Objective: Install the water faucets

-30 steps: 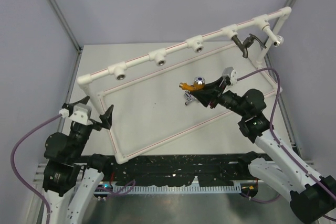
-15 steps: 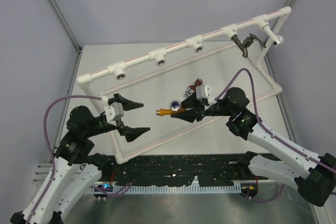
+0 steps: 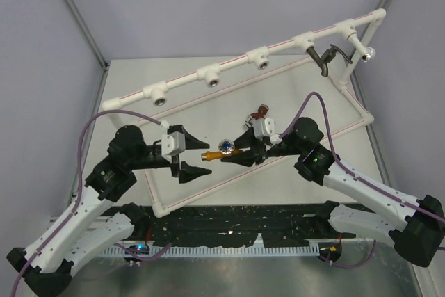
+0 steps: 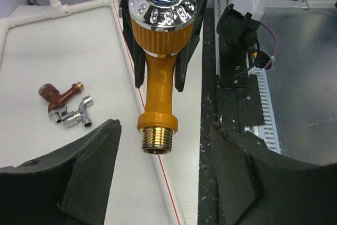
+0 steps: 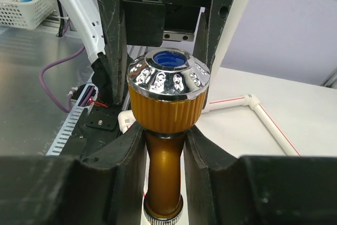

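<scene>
Okay, we'd close our open left tool [image 4: 164, 146] squarely on the brass thread of the orange faucet [image 4: 158, 85] before the right tool [image 5: 164, 148], clamped on its neck, lets go.

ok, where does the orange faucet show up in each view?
Top external: orange faucet at centre, lying sideways over the frame's open inside.
Left wrist: upper centre, chrome cap up, threaded end down.
Right wrist: centre, chrome cap up.
Shared landmark: the white pipe frame with its red stripe, seen in all three.
</scene>
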Robot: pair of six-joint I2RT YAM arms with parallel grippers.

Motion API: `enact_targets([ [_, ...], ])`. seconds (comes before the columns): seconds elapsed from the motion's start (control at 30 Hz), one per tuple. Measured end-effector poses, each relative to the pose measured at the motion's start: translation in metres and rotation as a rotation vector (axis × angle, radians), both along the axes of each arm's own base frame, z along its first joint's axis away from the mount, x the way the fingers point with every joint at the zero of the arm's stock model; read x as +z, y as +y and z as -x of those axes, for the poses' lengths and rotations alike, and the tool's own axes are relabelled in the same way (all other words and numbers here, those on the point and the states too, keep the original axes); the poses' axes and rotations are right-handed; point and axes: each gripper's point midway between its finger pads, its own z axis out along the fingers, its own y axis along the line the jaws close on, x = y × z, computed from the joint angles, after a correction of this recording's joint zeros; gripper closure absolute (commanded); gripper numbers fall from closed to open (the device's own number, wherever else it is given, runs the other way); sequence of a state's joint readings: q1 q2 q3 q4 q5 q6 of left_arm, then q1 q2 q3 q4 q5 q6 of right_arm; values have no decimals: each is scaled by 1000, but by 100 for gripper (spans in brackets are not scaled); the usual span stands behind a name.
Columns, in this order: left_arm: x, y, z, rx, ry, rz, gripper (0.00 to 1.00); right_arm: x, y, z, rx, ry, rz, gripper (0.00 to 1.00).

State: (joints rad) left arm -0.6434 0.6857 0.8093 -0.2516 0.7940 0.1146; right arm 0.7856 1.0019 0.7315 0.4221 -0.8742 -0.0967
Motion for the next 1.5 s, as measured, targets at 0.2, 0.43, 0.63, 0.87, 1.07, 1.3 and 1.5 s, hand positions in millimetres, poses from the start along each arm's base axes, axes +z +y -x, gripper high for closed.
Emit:
enact_targets([
  [0.2,0,-8,1,-26,17,-14,74,1,1,3,9,-12,-4,95],
  [0.43,-1,-10,0,-16,19,-23,100,2,1,3,10,-26,-9,66],
  [0.63,-1,-8,0,7,-3,-11,100,0,2,2,11,-26,9,52],
  [0.87,2,-9,-2,14,-19,1,100,2,7,-1,22,-25,24,50],
  [1.07,4,-10,-1,8,-26,7,100,-6,11,-3,38,-1,52,67],
  [1.3,5,-8,-6,44,-39,8,71,-5,10,-3,38,-16,74,95],
  [1.5,8,10,-23,208,-77,-1,13,-7,6,-16,-52,-54,121,95],
])
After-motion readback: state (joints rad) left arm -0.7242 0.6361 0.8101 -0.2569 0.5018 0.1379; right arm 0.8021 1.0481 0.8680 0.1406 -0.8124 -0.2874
